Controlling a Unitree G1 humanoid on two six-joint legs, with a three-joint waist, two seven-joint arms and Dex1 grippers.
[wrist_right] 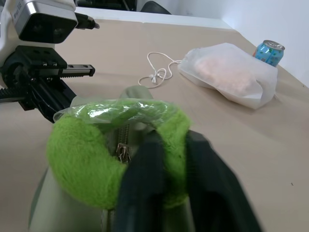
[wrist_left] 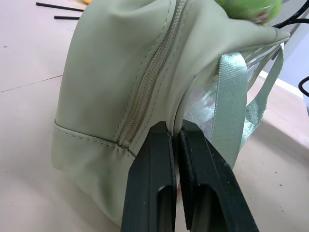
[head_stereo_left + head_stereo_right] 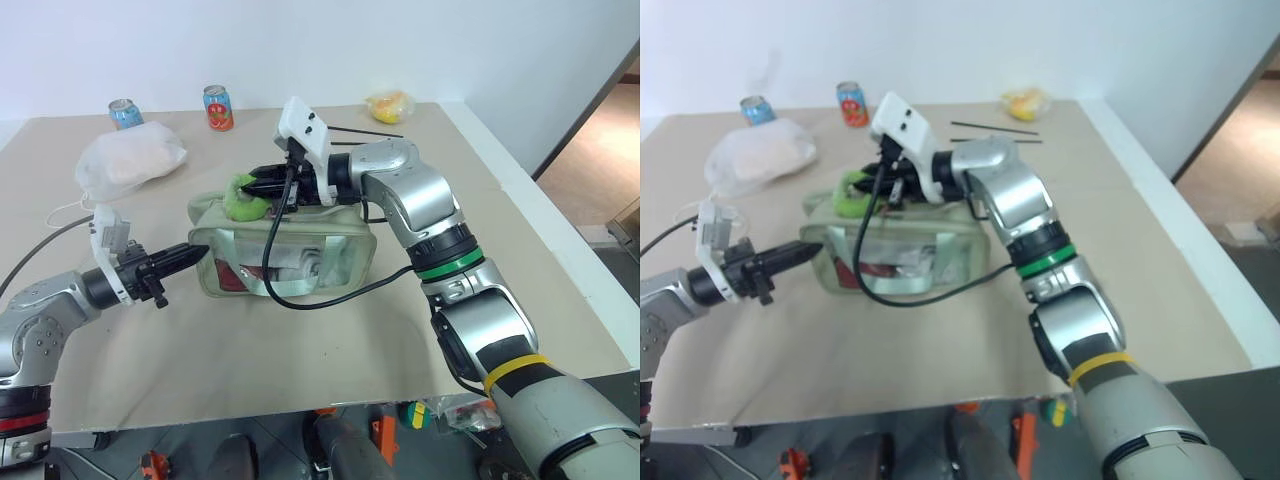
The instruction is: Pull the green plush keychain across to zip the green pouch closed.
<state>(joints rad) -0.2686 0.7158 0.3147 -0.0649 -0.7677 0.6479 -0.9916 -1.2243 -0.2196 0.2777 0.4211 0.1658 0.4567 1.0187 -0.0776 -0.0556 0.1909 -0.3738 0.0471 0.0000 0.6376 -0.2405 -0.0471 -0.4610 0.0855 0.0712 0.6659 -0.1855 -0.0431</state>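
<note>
Pale sage-green pouch (image 3: 285,252), mid-table (image 3: 300,370), long axis running left to right, clear side panel facing the camera in the head views; zipper seam up its end wall plain in the left wrist view, left gripper (image 2: 175,137) pressed together on that end's edge. Lime plush keychain (image 1: 116,154), a ring lying on the pouch's top at its left end, right gripper (image 1: 166,145) pinching its near side, zipper pull visible inside the ring from the right wrist.
</note>
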